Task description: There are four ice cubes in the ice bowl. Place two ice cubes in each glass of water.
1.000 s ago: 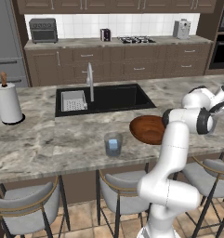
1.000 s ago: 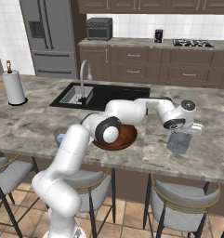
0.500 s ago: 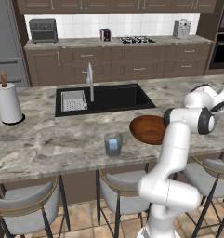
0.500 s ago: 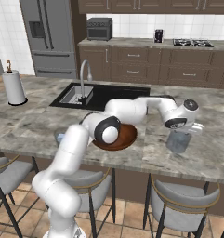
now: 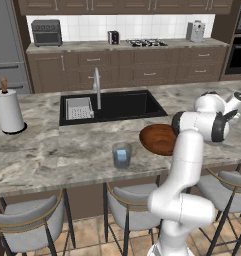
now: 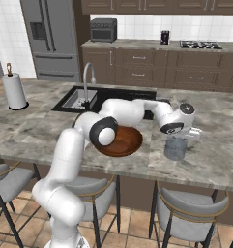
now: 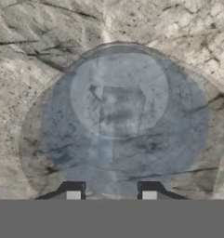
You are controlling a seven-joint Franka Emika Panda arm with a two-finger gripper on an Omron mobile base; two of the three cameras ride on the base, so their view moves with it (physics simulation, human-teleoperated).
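Hand view looks straight down: claw (image 7: 111, 195) (tips apart, empty) over glass (image 7: 118, 121) holding ice cube (image 7: 120, 109).

The counter (image 5: 52, 145) and bowl (image 6: 119, 141) are shared by both base views; a glass (image 7: 118, 121) is viewed from directly above.

The wide shallow reddish-brown wooden bowl (image 5: 158, 139) sits right of centre in the left base view, on the marble counter; in the right base view it (image 6: 123, 141) lies at mid-frame, partly behind the arm; its contents cannot be made out; one short clear grey-blue tumbler (image 5: 122, 155) stands upright just left of the bowl, a pale blue ice cube (image 5: 123, 156) inside; the second tumbler (image 6: 176, 148) stands upright right of the bowl; seen from above, it (image 7: 57, 135) holds a pale translucent cube (image 7: 121, 108) at its centre.
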